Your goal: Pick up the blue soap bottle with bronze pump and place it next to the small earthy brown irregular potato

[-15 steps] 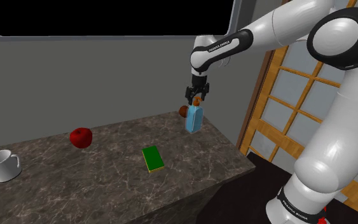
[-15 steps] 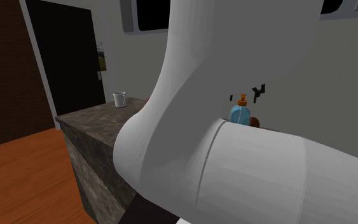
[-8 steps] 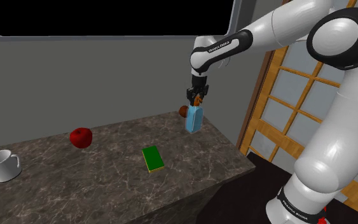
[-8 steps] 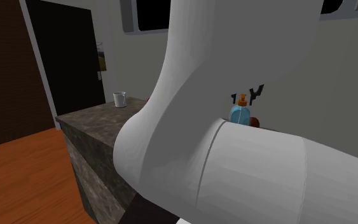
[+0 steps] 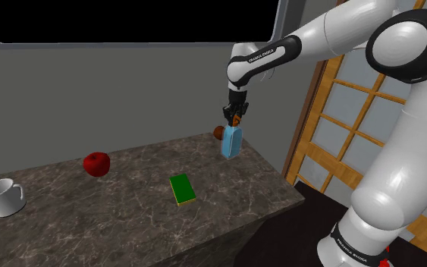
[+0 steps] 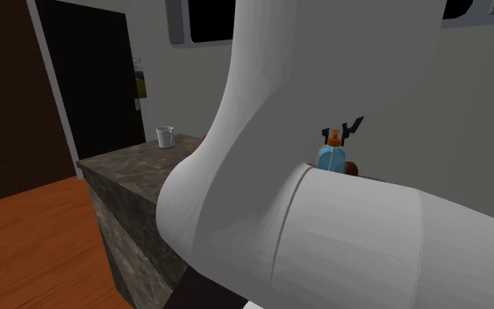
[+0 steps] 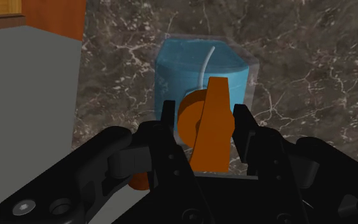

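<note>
The soap bottle (image 5: 230, 142) is blue and see-through, with an orange-brown pump. It stands upright near the far right end of the dark marble counter (image 5: 128, 205). My gripper (image 5: 236, 116) comes down on it from above. In the wrist view the two black fingers (image 7: 168, 118) press against either side of the pump (image 7: 208, 124), over the blue body (image 7: 196, 67). The brown potato (image 5: 218, 133) lies right behind the bottle, by the wall. The bottle (image 6: 331, 156) and potato (image 6: 352, 167) peek out past my white arm in the second exterior view, with the gripper (image 6: 340, 132) above them.
A red apple (image 5: 96, 163), a green flat block (image 5: 181, 189) and a white mug (image 5: 1, 197) sit further along the counter. The counter ends just to the right of the bottle in the shoulder view, near a wooden lattice door (image 5: 356, 114).
The fingers have drawn in from wide apart to meet the pump on both sides. The arm and bottle have stayed in place.
</note>
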Available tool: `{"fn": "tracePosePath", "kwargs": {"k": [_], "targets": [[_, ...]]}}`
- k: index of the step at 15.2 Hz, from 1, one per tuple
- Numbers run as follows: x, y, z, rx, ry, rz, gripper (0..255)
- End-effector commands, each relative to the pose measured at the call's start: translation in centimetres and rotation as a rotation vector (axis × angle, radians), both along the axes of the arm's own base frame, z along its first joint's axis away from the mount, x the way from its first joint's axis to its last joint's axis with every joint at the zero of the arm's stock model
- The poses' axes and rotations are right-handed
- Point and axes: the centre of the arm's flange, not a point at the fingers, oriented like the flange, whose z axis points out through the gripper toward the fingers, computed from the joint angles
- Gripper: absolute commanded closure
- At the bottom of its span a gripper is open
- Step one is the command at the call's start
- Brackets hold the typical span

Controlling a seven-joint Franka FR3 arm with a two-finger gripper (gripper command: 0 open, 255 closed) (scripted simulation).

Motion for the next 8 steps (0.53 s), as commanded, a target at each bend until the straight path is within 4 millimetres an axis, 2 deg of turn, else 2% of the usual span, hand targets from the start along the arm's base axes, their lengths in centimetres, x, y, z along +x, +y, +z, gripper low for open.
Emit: {"fn": "tracePosePath", "kwargs": {"k": [1, 8], "targets": [[0.0, 0.0, 0.0, 0.0, 0.0, 0.0, 255], [0.0, 0.0, 3.7, 0.0, 0.0, 0.0, 255]]}}
